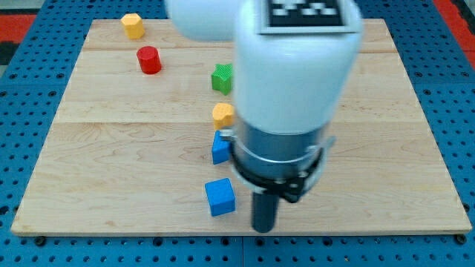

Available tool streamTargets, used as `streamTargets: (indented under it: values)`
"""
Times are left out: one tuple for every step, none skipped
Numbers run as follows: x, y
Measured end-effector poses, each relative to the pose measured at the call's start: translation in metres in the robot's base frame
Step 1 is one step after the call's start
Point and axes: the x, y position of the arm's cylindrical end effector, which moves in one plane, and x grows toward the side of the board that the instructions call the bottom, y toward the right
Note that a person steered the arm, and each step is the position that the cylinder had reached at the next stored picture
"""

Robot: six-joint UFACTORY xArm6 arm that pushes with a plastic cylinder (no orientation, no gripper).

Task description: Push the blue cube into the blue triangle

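Approach appeared to be the step in hand: my tip (264,228), a bare rod with no claw to open or clench, stood just right of the blue cube (220,197), which needed a shove upward toward the blue triangle (220,149).

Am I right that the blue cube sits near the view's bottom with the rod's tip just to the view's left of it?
Not quite: the camera view shows my tip just to the view's right of the blue cube, not its left. The cube does sit near the view's bottom.
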Motion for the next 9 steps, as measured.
streamTargets:
  values:
    - [0.002, -0.018]
    - [0.000, -0.073]
    - [-0.034, -0.056]
    - [-0.058, -0.052]
    - [-0.054, -0.029]
    - [-0.030, -0.013]
    - [-0.046, 0.029]
    - [-0.062, 0.034]
    - [-0.064, 0.005]
